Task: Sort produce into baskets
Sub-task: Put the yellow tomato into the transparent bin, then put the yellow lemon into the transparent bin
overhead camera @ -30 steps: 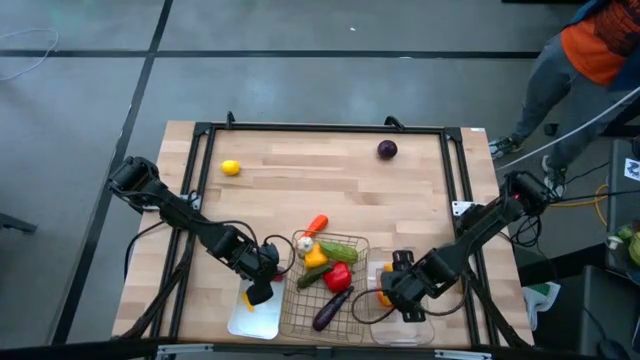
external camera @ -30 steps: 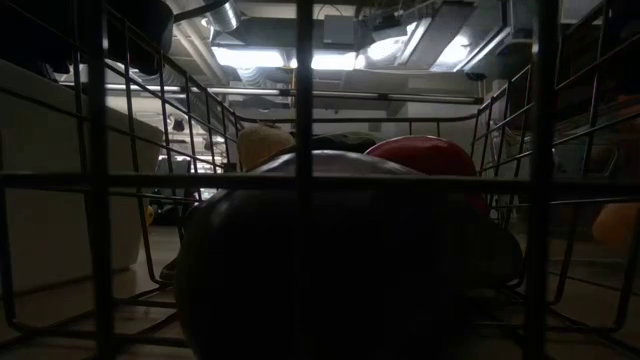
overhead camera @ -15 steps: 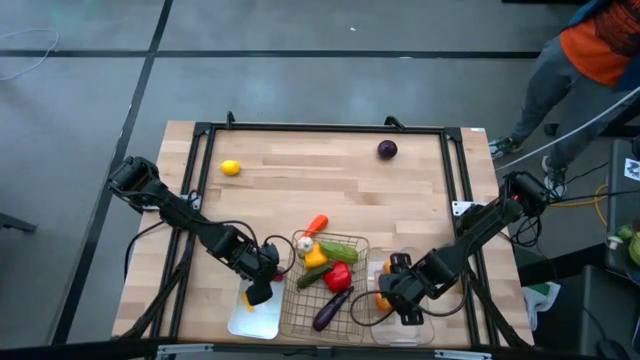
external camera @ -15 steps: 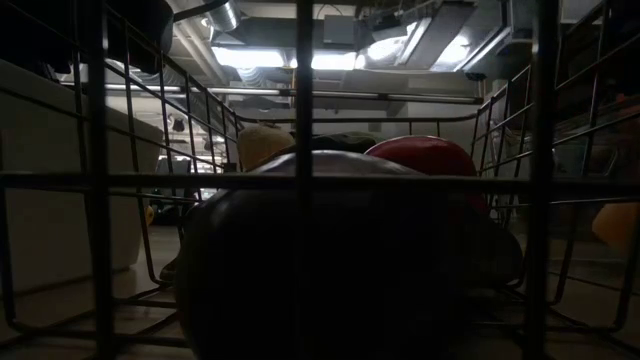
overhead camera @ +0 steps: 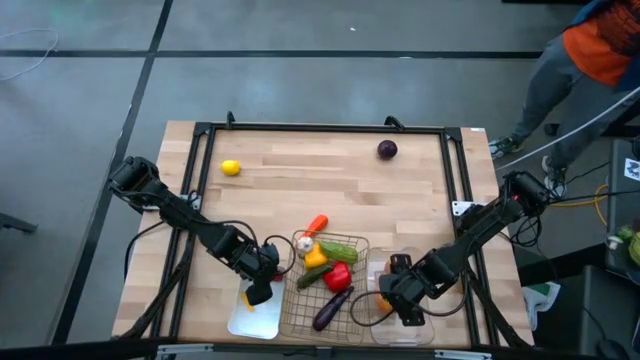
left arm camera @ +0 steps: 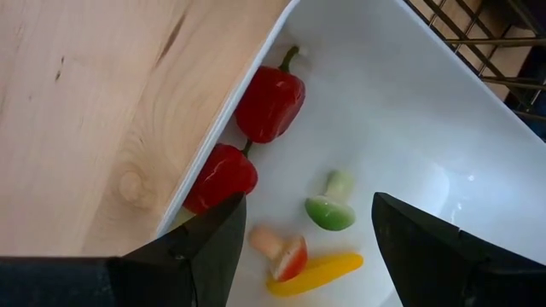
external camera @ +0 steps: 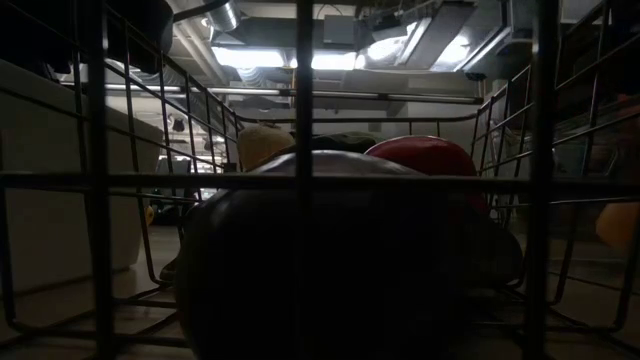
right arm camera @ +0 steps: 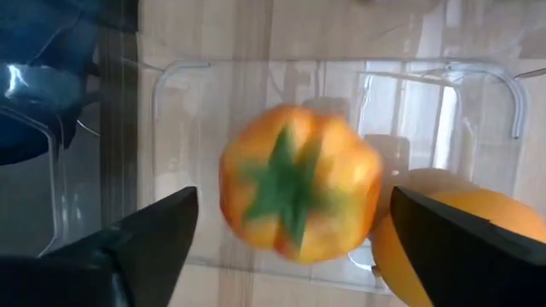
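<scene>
A white tray [overhead camera: 235,322], a wire-mesh basket [overhead camera: 290,325] and a clear bin [overhead camera: 430,330] stand side by side at the table's near edge. My left gripper [overhead camera: 258,293] hangs open over the tray [left arm camera: 384,111]. Below it lie two red peppers [left arm camera: 269,102], a green-capped piece [left arm camera: 328,209] and a yellow piece [left arm camera: 320,271]. My right gripper [overhead camera: 398,300] is open above the bin [right arm camera: 512,94]. An orange-yellow pepper [right arm camera: 299,192] with a green stem shows between its fingers, apart from both, beside an orange [right arm camera: 435,230]. The basket holds an eggplant [overhead camera: 332,308], a red pepper [overhead camera: 338,277] and green cucumbers [overhead camera: 338,252].
A lemon [overhead camera: 230,168] lies at the far left of the wooden table and a purple fruit [overhead camera: 387,150] at the far right. A carrot [overhead camera: 316,224] lies just beyond the basket. A black frame [overhead camera: 320,128] rims the table. A person [overhead camera: 590,60] stands past the far right corner.
</scene>
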You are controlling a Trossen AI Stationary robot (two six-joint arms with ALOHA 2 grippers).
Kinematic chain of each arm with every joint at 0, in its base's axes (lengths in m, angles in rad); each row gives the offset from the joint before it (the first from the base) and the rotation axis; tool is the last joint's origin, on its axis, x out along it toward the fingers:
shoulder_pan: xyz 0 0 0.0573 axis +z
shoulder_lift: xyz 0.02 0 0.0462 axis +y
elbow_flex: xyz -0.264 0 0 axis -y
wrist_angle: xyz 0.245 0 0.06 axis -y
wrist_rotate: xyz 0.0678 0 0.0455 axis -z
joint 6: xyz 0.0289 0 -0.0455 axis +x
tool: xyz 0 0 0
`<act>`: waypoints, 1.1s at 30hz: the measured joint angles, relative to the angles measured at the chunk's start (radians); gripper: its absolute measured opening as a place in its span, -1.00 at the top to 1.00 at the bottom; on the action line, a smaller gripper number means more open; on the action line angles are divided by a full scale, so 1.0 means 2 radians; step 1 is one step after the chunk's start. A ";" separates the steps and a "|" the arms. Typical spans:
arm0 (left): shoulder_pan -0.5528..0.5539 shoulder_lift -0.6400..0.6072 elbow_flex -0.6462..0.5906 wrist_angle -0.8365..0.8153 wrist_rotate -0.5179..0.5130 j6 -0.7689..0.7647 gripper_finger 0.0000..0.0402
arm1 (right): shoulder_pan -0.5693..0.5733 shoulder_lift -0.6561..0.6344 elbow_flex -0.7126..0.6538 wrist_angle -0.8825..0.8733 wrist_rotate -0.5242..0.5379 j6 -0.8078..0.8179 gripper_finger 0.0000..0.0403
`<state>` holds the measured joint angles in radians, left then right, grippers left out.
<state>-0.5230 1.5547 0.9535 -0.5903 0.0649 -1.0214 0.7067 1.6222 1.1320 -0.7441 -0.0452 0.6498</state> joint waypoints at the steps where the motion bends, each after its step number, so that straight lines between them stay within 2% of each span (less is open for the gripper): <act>1: 0.000 0.000 0.000 0.000 0.002 0.000 -0.24 | 0.000 0.000 0.000 0.000 0.000 0.000 -0.95; 8: 0.011 0.000 0.016 -0.001 0.056 -0.004 -0.24 | 0.000 0.000 0.000 -0.007 -0.002 0.000 -0.82; 15: 0.026 0.000 0.042 0.000 0.071 0.018 -0.24 | 0.000 -0.001 0.000 -0.008 -0.040 0.000 -0.77; 24: 0.058 -0.004 0.089 -0.003 0.091 0.073 -0.24 | 0.000 -0.035 0.000 -0.009 -0.040 0.000 -0.77; 29: 0.091 -0.025 0.104 -0.022 0.091 0.096 -0.24 | -0.004 -0.061 0.000 -0.010 -0.031 -0.003 -0.77; 33: 0.130 -0.058 0.106 -0.063 0.091 0.111 -0.24 | -0.011 -0.082 0.000 -0.016 0.001 -0.017 -0.77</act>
<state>-0.2634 1.4388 1.1652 -0.7163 0.2474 -0.8003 0.6855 1.4578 1.1313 -0.7764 -0.0423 0.6156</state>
